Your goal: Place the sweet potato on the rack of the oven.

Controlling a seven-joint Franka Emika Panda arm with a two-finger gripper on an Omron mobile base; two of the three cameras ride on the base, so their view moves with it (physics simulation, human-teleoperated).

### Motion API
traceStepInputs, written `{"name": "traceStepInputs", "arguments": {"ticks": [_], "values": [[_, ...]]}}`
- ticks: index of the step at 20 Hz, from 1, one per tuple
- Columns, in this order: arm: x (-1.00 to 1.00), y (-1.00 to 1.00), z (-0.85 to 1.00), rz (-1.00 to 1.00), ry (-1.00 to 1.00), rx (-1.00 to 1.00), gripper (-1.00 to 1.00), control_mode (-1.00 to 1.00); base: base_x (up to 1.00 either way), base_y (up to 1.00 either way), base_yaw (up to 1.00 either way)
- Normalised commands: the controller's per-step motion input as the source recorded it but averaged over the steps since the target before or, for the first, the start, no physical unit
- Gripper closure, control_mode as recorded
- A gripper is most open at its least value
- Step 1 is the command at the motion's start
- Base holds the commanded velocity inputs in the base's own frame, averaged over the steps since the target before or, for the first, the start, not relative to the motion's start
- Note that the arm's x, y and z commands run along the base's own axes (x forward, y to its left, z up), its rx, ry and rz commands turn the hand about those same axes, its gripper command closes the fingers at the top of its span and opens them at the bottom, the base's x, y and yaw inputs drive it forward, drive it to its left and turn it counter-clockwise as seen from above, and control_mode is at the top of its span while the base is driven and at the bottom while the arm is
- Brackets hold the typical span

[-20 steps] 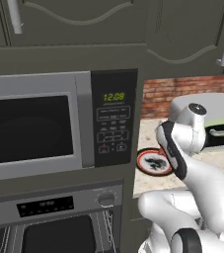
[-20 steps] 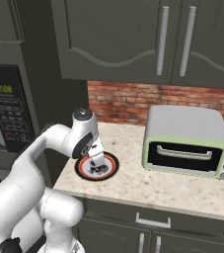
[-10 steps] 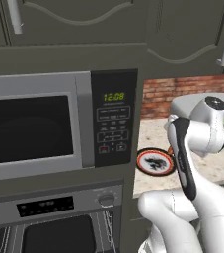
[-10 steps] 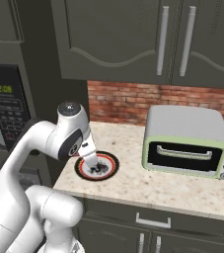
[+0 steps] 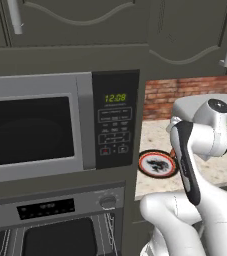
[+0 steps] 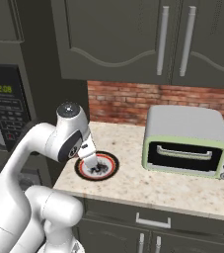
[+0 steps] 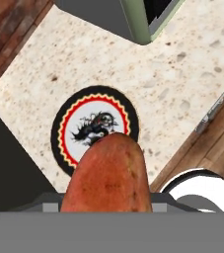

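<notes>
Green digits reading 12:08 glow on the silver microwave [image 5: 60,125] (its keypad text is too small to read). Right of it, above the round orange-and-black-rimmed plate [image 7: 94,129] on the speckled beige counter [image 7: 182,74], the oblong orange-brown sweet potato [image 7: 108,175] sits clamped in the pincer [image 7: 106,205], lifted clear.

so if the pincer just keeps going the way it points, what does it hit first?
Likely the plate on the counter: the pincer, shut on the sweet potato, aims down at it. The gap is unclear.
</notes>
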Motion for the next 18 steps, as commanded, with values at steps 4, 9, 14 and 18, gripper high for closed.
{"name": "traceStepInputs", "arguments": {"ticks": [4,9,14,18], "values": [[0.00,0.00,0.00,0.00,0.00,0.00,1.00,1.00,-0.05,-0.10,0.00],[0.00,0.00,0.00,0.00,0.00,0.00,1.00,1.00,-0.59,-0.43,0.10],[0.00,0.00,0.00,0.00,0.00,0.00,1.00,1.00,-0.57,-0.57,0.37],[0.00,0.00,0.00,0.00,0.00,0.00,1.00,1.00,-0.48,-0.38,0.58]]}}
